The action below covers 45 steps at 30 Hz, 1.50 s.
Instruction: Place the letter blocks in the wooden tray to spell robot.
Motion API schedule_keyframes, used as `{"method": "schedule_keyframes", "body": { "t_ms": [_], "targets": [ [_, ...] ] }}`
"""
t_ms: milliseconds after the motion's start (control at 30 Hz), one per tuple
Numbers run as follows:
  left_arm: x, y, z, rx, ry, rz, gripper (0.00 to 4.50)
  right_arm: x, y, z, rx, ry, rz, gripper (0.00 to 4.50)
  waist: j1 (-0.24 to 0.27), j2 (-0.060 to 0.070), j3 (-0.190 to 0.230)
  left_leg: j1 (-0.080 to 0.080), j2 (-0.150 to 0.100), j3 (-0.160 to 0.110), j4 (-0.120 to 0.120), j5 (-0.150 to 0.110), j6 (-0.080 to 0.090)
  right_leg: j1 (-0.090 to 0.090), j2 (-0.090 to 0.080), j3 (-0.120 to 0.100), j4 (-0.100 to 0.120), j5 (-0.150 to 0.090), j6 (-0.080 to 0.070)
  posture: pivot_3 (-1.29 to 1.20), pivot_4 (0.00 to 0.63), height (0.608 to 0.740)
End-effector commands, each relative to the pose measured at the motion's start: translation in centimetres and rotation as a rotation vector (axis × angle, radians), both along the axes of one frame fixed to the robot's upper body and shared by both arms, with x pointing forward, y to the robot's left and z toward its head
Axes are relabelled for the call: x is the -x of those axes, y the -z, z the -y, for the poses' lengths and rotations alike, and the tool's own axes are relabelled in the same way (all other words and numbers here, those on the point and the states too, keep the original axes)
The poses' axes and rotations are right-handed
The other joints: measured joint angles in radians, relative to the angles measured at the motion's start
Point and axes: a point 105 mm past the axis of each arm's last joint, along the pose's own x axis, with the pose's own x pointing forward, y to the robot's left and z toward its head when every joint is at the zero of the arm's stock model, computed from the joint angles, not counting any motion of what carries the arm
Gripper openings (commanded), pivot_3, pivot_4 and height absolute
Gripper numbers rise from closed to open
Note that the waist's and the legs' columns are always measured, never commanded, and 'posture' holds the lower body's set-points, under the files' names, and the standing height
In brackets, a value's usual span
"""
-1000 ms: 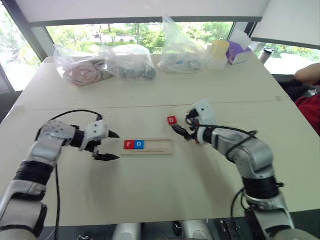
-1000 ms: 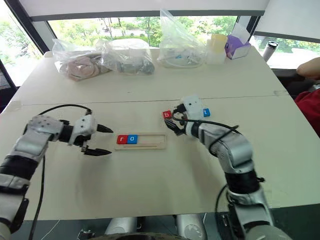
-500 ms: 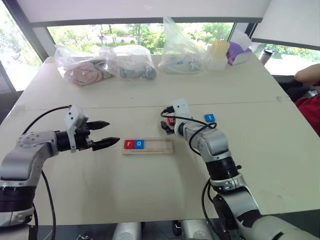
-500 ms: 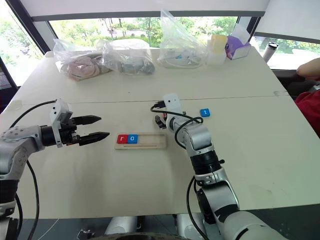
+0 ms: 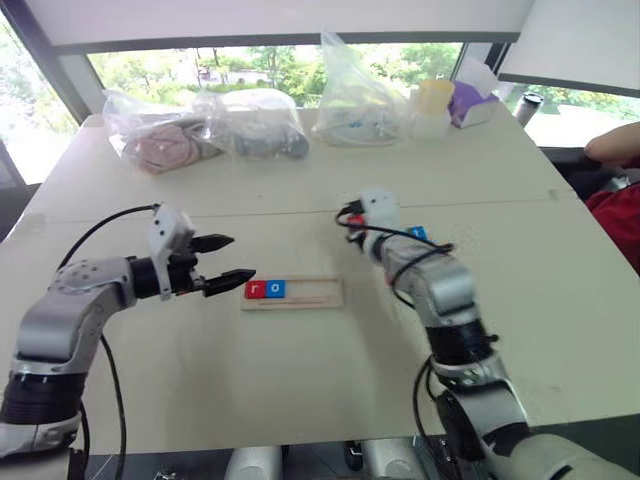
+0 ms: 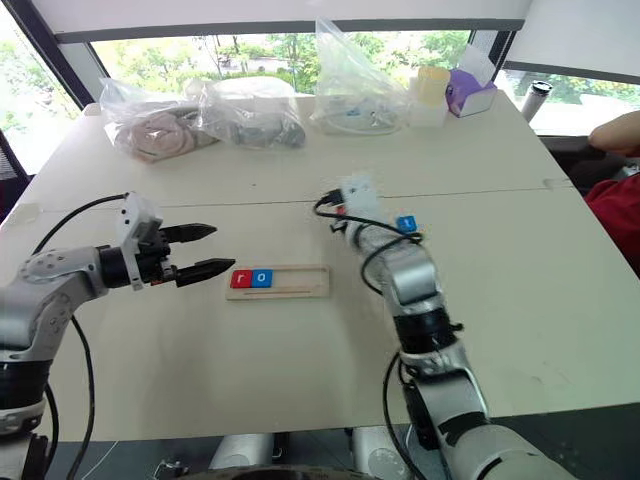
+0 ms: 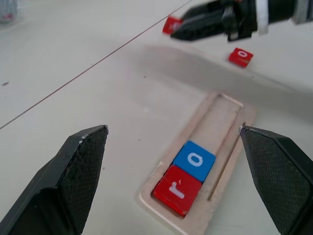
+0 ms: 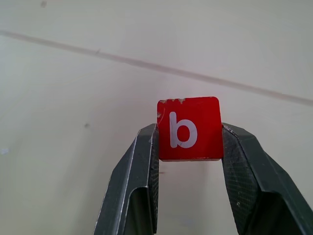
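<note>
The wooden tray lies mid-table with a red r block and a blue o block side by side at its left end. My right gripper is shut on the red b block and holds it above the table, behind the tray's right end. A blue t block lies on the table just right of that arm. Beyond the tray a red o block rests on the table. My left gripper hovers open just left of the tray, pointing at it.
Several clear plastic bags line the table's far side, with a yellow-lidded container and a purple box at the far right. A person's arm rests past the table's right edge. A seam crosses the tabletop.
My right gripper shut on the red b block, which lay on the table, and lifted it. My left gripper rose and swung toward the tray's left end, still open.
</note>
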Motion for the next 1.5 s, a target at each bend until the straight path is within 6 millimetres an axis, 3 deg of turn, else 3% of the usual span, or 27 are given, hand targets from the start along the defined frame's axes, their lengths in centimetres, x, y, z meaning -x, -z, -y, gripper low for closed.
{"method": "schedule_keyframes", "body": {
  "t_ms": [33, 167, 233, 333, 433, 733, 933, 967, 1100, 1233, 1333, 1400, 1500],
  "targets": [
    [0.3, -0.8, 1.0, 0.01, 0.046, 0.03, 4.5, 3.3, -1.0, 1.6, 0.009, 0.034, 0.022, 1.17, 0.002, -0.001, 0.0, 0.0, 0.0, 0.0, -0.001, 0.0, 0.0, 0.0, 0.0, 0.0, -0.001, 0.0, 0.0, 0.0, 0.15, 0.74],
    [0.2, 0.0, 1.5, -0.035, 0.088, 0.017, 4.5, 8.6, 0.6, 2.5, -0.003, 0.086, -0.077, 1.17, 0.004, 0.0, 0.0, 0.003, 0.0, 0.0, -0.009, 0.0, 0.0, -0.001, 0.001, 0.0, -0.001, -0.002, -0.002, 0.0, 0.15, 0.74],
    [0.1, 0.0, 1.6, -0.02, 0.096, 0.009, 4.5, 9.8, 1.2, 2.4, -0.011, 0.088, -0.103, 1.17, 0.001, 0.0, 0.0, 0.003, 0.002, 0.0, -0.011, 0.0, 0.0, -0.003, 0.002, 0.0, 0.0, -0.003, -0.004, 0.0, 0.15, 0.74],
    [-0.4, -0.1, 1.7, -0.015, 0.103, 0.008, 4.5, 10.5, 2.3, 2.9, -0.06, 0.137, -0.148, 1.17, -0.005, -0.001, 0.0, 0.003, 0.003, -0.001, -0.011, 0.001, -0.001, -0.004, 0.005, 0.0, 0.001, -0.005, -0.004, 0.0, 0.15, 0.74],
    [-1.1, -0.1, 2.2, -0.021, 0.131, 0.012, 4.5, 11.3, 5.5, 2.7, -0.219, 0.209, -0.293, 1.17, -0.007, -0.001, -0.001, 0.004, 0.003, -0.001, -0.01, 0.001, -0.001, -0.003, 0.007, 0.0, 0.001, -0.006, -0.005, 0.0, 0.15, 0.74],
    [-1.4, 0.0, 2.5, -0.018, 0.136, 0.021, 4.5, 11.7, 6.4, 3.1, -0.228, 0.25, -0.331, 1.17, -0.013, 0.0, 0.0, 0.003, 0.005, 0.0, -0.012, 0.001, -0.002, -0.004, 0.008, 0.002, 0.0, -0.004, -0.003, 0.0, 0.15, 0.74],
    [-1.3, 0.1, 2.5, -0.014, 0.127, 0.019, 4.5, 11.4, 5.7, 3.4, -0.213, 0.25, -0.299, 4.2, -0.011, -0.001, 0.0, 0.004, 0.005, 0.0, -0.011, 0.001, -0.002, -0.004, 0.008, 0.002, 0.0, -0.005, -0.005, 0.0, 0.15, 0.74],
    [-1.3, 0.1, 2.4, -0.015, 0.125, 0.018, 4.5, 11.3, 5.3, 3.5, -0.212, 0.255, -0.279, 4.41, -0.011, -0.001, 0.0, 0.004, 0.005, 0.0, -0.011, 0.001, -0.002, -0.004, 0.008, 0.002, 0.0, -0.005, -0.005, 0.0, 0.15, 0.74],
    [-0.8, 0.0, 1.9, -0.025, 0.134, 0.003, 4.5, 11.2, 2.3, 4.6, -0.232, 0.274, -0.14, 4.41, -0.012, 0.0, 0.0, 0.003, 0.005, 0.001, -0.011, 0.001, -0.002, -0.004, 0.008, 0.002, 0.0, -0.005, -0.005, 0.0, 0.15, 0.74],
    [-0.1, -0.4, 1.4, -0.037, 0.17, -0.026, 4.5, 10.9, -0.6, 5.5, -0.178, 0.098, -0.036, 4.41, -0.013, 0.0, 0.0, 0.003, 0.005, 0.0, -0.012, 0.001, -0.002, -0.005, 0.008, 0.002, -0.001, -0.005, -0.004, 0.0, 0.15, 0.74],
    [0.8, -0.8, 1.7, -0.04, 0.219, -0.048, 4.5, 11.2, -3.3, 3.7, -0.276, -0.285, 0.029, 4.41, -0.014, 0.0, 0.0, 0.004, 0.005, 0.001, -0.011, 0.001, -0.001, -0.004, 0.009, 0.002, -0.001, -0.005, -0.005, 0.0, 0.15, 0.74],
    [1.9, -0.9, 2.0, -0.059, 0.271, -0.087, 4.5, 12.0, -2.8, 5.1, -0.206, -0.521, 0.0, 4.41, -0.009, -0.001, 0.001, 0.004, 0.006, 0.0, -0.012, 0.001, -0.001, -0.003, 0.009, 0.001, -0.001, -0.005, -0.005, 0.0, 0.15, 0.74],
    [3.1, -0.8, 1.8, -0.091, 0.306, -0.127, 4.5, 11.9, -0.4, 7.7, -0.026, -0.642, -0.09, 4.41, -0.006, -0.001, 0.001, 0.004, 0.005, 0.001, -0.012, 0.0, 0.0, -0.002, 0.008, 0.0, -0.003, -0.007, -0.004, 0.0, 0.15, 0.74]
  ]
}}
